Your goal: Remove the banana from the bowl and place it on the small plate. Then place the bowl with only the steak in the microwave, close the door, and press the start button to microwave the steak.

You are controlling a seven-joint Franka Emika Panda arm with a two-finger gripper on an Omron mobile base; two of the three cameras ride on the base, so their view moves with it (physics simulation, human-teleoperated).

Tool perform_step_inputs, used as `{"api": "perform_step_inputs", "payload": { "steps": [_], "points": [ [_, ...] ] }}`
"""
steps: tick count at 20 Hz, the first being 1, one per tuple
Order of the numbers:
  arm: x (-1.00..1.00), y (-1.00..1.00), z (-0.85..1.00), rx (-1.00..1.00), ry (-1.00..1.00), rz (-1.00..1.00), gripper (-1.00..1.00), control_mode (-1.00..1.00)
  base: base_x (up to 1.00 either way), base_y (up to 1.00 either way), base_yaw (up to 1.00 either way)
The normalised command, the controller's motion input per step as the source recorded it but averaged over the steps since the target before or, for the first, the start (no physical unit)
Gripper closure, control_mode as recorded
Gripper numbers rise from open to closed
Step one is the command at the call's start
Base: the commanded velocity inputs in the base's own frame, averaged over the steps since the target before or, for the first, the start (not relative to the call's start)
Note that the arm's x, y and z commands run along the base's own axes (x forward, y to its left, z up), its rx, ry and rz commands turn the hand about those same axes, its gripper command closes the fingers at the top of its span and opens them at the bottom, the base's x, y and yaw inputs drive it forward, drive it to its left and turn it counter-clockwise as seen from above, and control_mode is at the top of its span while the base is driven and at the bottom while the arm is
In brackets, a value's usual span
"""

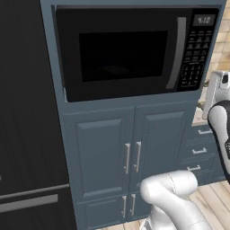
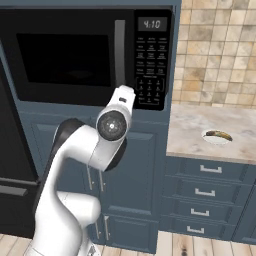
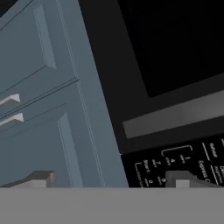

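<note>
microwave [image 2: 85, 55] | door [image 1: 119, 51] shut | keypad [image 3: 175, 168]: rigid, likely needs light fingertip press | end effector [image 3: 113, 178]: tips apart, holding nothing | banana [image 2: 218, 134] on small plate [image 2: 216, 139]

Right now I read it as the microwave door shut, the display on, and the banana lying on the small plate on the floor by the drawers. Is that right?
Not quite. The small plate with the banana sits on the counter to the right of the microwave, above the drawers, not on the floor; the right base view shows it. The door is shut and the display is lit.
</note>
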Motion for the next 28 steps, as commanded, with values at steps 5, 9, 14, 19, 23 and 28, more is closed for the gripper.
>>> {"api": "perform_step_inputs", "payload": {
  "steps": [5, 9, 14, 19, 23, 28],
  "points": [
    [0.45, 0.00, -0.11, 0.01, 0.01, 0.17, -1.00, -1.00, 0.00, 0.00, 0.00],
    [0.49, -0.03, -0.07, 0.00, 0.00, 0.08, -1.00, -1.00, 0.00, 0.00, 0.00],
    [0.38, -0.17, -0.14, 0.00, 0.00, 0.01, -1.00, -1.00, 0.00, 0.00, 0.00],
    [0.28, -0.04, -0.33, 0.00, 0.01, 0.00, -1.00, -1.00, 0.00, 0.00, 0.00],
    [0.28, 0.00, -0.25, 0.00, 0.01, 0.00, -1.00, -1.00, 0.00, 0.00, 0.00],
    [0.32, -0.14, -0.08, 0.00, 0.00, 0.00, -1.00, -1.00, 0.00, 0.00, 0.00]
  ]
}}
